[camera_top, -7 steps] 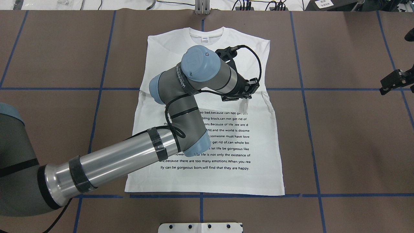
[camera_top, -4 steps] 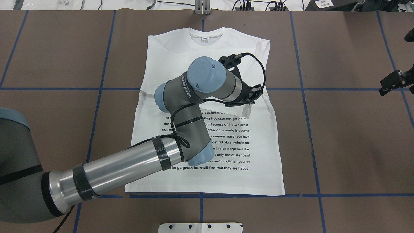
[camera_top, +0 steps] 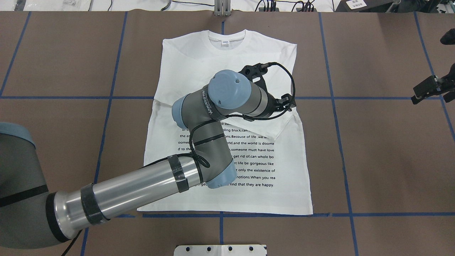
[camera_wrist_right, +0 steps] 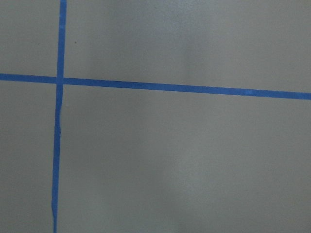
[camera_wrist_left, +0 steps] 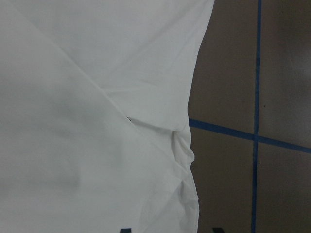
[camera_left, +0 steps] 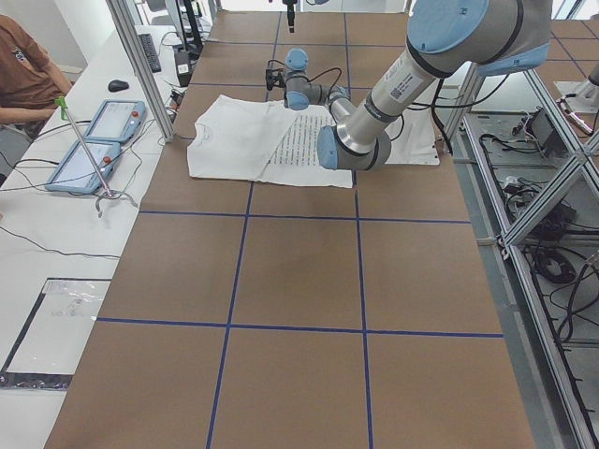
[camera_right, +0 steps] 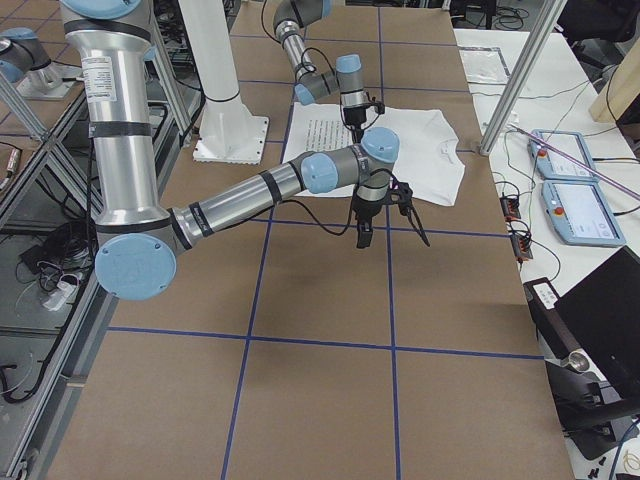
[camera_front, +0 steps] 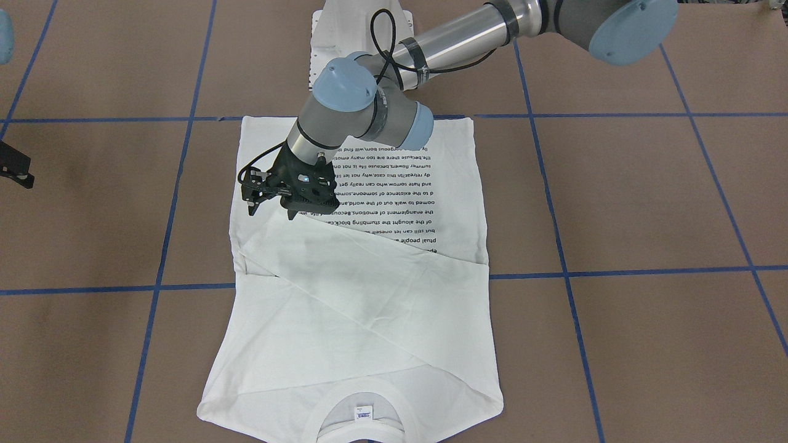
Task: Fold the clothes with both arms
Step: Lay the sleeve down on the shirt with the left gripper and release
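White T-shirt (camera_top: 185,64) spread flat on the brown bench (camera_top: 373,160), directly beneath the left claw (camera_front: 272,209).
The left claw's fingers stand apart, gripping nothing, just above a folded-over sleeve (camera_front: 369,271). On its robot side the print (camera_top: 256,156) reads "and the world is doome" and "find that they are happy." The neck label (camera_top: 225,42) beyond the claw is illegible. The right claw (camera_top: 426,89) is open, well away over bare bench.

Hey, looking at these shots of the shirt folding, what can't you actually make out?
- Shirt print: the left arm covers part of the lines overhead, and the folded sleeve covers more.
- Neck label: wording too small in every view.
- Right gripper: cut off by the frame edge overhead and in front; the right view shows it open.
- Left gripper: partly hidden under its own wrist overhead.
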`<state>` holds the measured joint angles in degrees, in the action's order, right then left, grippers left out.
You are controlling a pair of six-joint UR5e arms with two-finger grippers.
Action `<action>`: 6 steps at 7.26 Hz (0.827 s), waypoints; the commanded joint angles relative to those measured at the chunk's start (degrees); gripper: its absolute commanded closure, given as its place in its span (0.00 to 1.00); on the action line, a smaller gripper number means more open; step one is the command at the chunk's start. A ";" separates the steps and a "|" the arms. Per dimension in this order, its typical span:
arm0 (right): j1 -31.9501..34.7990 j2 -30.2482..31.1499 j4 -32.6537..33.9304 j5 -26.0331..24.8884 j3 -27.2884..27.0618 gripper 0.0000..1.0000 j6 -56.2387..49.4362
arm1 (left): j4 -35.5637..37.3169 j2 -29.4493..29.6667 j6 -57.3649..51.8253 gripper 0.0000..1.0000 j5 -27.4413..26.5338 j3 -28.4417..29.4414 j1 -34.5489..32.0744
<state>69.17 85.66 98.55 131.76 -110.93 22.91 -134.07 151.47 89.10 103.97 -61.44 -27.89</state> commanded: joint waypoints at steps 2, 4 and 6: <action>-4.01 0.90 -8.76 0.25 -4.45 0.00 12.00 | 4.50 -5.71 -1.55 0.00 2.71 -7.41 -2.25; -11.22 1.61 -13.02 -1.05 -7.44 0.00 23.97 | 13.96 -14.83 -9.09 0.00 3.52 -20.48 -3.57; -21.22 1.53 -13.38 -8.31 -12.45 0.00 37.67 | 23.83 -26.95 -19.71 0.00 4.13 -37.44 -4.80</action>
<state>54.45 87.20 85.70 128.32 -120.33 51.78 -115.83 132.14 75.54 107.83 -88.51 -31.99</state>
